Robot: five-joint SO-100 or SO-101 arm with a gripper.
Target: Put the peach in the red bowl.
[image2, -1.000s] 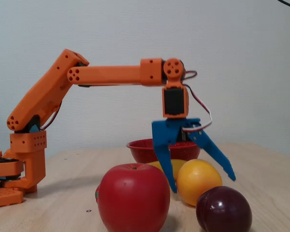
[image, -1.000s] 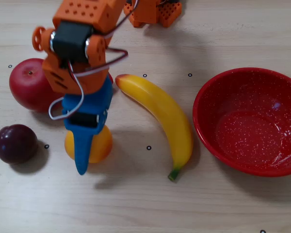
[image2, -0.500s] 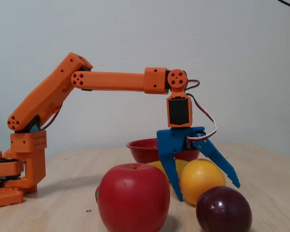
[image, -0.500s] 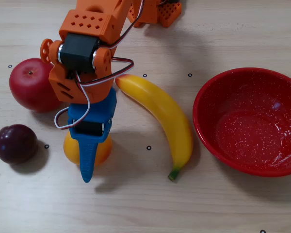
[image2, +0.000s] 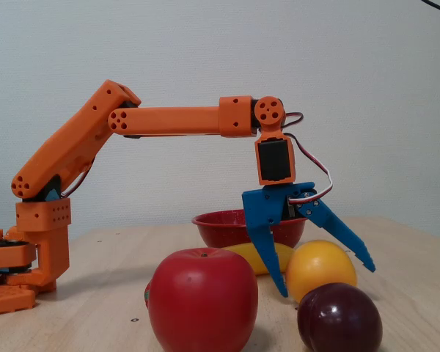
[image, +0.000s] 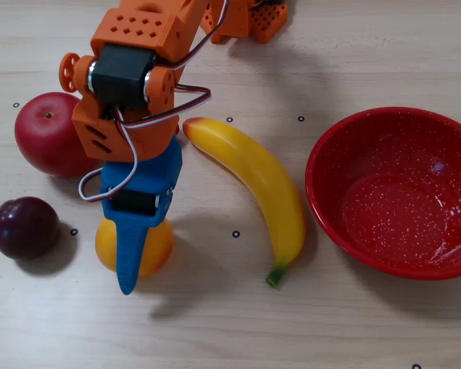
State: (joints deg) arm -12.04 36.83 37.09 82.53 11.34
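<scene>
The peach (image: 158, 247) is a round yellow-orange fruit on the wooden table, left of centre in the overhead view. It also shows in the fixed view (image2: 319, 268). My blue gripper (image: 131, 254) is open and straddles the peach, one finger on its base side and the other raised over its far side. In the fixed view the gripper (image2: 324, 279) spreads around the peach without closing on it. The red bowl (image: 392, 200), glossy with white speckles, sits empty at the right; in the fixed view the bowl (image2: 220, 224) is behind the gripper.
A yellow banana (image: 253, 177) lies between the peach and the bowl. A red apple (image: 50, 134) and a dark purple plum (image: 23, 227) sit just left of the peach. The arm's orange base (image2: 29, 249) stands at the left of the fixed view.
</scene>
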